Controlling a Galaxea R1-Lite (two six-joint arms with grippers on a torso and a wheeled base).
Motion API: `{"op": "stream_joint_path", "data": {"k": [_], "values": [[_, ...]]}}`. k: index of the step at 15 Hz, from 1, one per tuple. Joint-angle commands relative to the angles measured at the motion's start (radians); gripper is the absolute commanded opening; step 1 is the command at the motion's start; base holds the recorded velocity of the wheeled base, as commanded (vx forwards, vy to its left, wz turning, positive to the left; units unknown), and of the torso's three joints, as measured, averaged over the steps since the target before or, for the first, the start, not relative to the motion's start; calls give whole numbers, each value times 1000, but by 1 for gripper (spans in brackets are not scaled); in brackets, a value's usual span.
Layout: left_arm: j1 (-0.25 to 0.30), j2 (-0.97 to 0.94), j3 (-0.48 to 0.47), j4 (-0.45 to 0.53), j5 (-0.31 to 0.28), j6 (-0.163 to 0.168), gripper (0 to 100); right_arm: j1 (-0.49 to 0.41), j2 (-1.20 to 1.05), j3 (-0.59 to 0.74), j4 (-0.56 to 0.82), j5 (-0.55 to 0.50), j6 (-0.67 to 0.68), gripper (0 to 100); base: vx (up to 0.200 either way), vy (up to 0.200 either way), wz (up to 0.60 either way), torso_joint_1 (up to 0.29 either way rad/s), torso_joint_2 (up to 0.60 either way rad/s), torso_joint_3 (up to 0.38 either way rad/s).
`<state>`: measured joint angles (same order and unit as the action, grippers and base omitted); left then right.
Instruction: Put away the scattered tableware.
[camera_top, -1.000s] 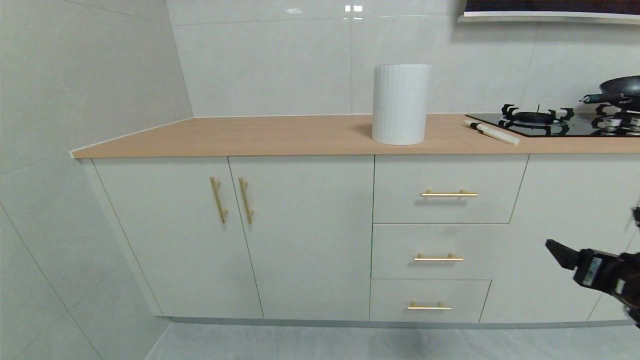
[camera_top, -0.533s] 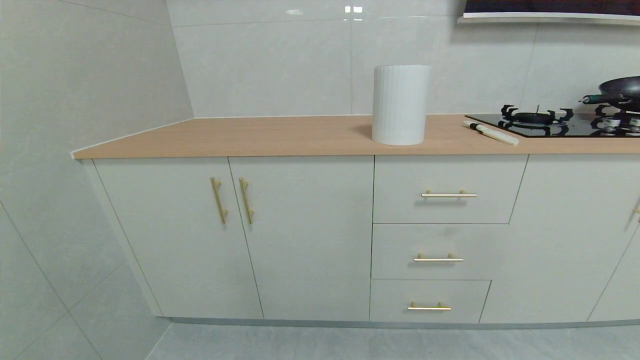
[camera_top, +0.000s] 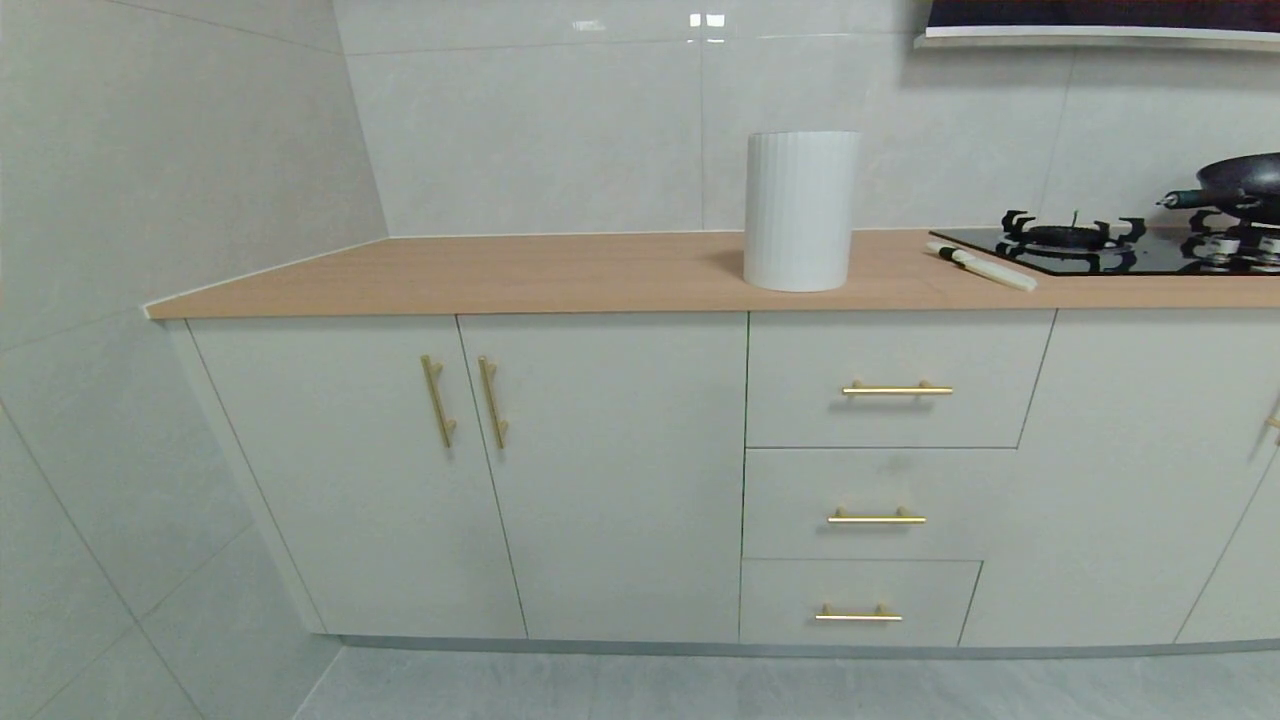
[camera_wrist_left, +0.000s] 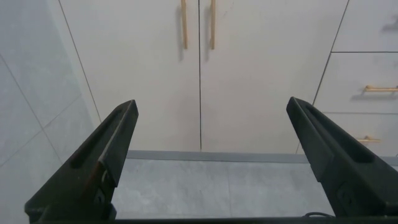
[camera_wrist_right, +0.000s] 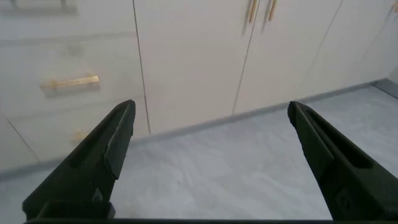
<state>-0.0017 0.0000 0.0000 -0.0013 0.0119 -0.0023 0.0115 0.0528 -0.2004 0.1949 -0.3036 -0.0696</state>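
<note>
- In the head view, a wooden bench (camera_top: 560, 275) runs along the tiled wall, above pale cupboards.
- A white ribbed container (camera_top: 800, 210) stands upright on the bench, about over the column of drawers.
- A pale utensil (camera_top: 982, 266) lies flat on the bench to the right of the container, well apart from it. One end rests at the corner of the black gas hob (camera_top: 1090, 255). It is possibly a knife, but it is too small to say for sure.
- A dark pan (camera_top: 1240, 180) sits on the far burner of the hob.
- Under the bench there are two cupboard doors (camera_top: 600, 470) with upright gold handles. Next to them are three drawers (camera_top: 895, 380), each with a level gold handle, and all are closed.
- In the left wrist view, the left gripper (camera_wrist_left: 211, 109) hangs low over the grey floor (camera_wrist_left: 211, 186) and faces the two cupboard doors. Its fingers (camera_wrist_left: 106, 155) stand wide apart and hold nothing.
- In the right wrist view, the right gripper (camera_wrist_right: 211, 107) is also low over the floor and faces the cupboard fronts. A gold drawer handle (camera_wrist_right: 70, 82) is beyond one finger. Its fingers (camera_wrist_right: 102, 152) are spread wide, with nothing between them.
</note>
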Motion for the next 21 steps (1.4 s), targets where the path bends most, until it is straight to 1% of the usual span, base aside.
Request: {"op": "stream_joint_path", "data": {"k": [1, 2, 3, 4, 5, 15, 16, 17, 21], "values": [[0, 0, 0, 0, 0, 1, 100, -8, -53, 105, -120, 97, 11, 100, 0, 0, 0, 0, 0, 0], [0, 0, 0, 0, 0, -1, 100, -8, -53, 182, -262, 139, 8, 100, 0, 0, 0, 0, 0, 0], [0, 0, 0, 0, 0, -1, 100, -8, -53, 200, -250, 232, 17, 100, 0, 0, 0, 0, 0, 0], [0, 0, 0, 0, 0, -1, 100, -8, -51, 200, -207, 259, 30, 100, 0, 0, 0, 0, 0, 0], [0, 0, 0, 0, 0, -1, 100, -8, -53, 199, -192, 262, 40, 100, 0, 0, 0, 0, 0, 0], [0, 0, 0, 0, 0, -1, 100, -10, -53, 199, -195, 265, 62, 100, 0, 0, 0, 0, 0, 0], [0, 0, 0, 0, 0, 4, 100, -8, -53, 199, -195, 265, 63, 100, 0, 0, 0, 0, 0, 0], [0, 0, 0, 0, 0, -1, 100, -8, -51, 199, -195, 265, 60, 100, 0, 0, 0, 0, 0, 0], [0, 0, 0, 0, 0, 1, 100, -10, -51, 199, -195, 264, 60, 100, 0, 0, 0, 0, 0, 0]]}}
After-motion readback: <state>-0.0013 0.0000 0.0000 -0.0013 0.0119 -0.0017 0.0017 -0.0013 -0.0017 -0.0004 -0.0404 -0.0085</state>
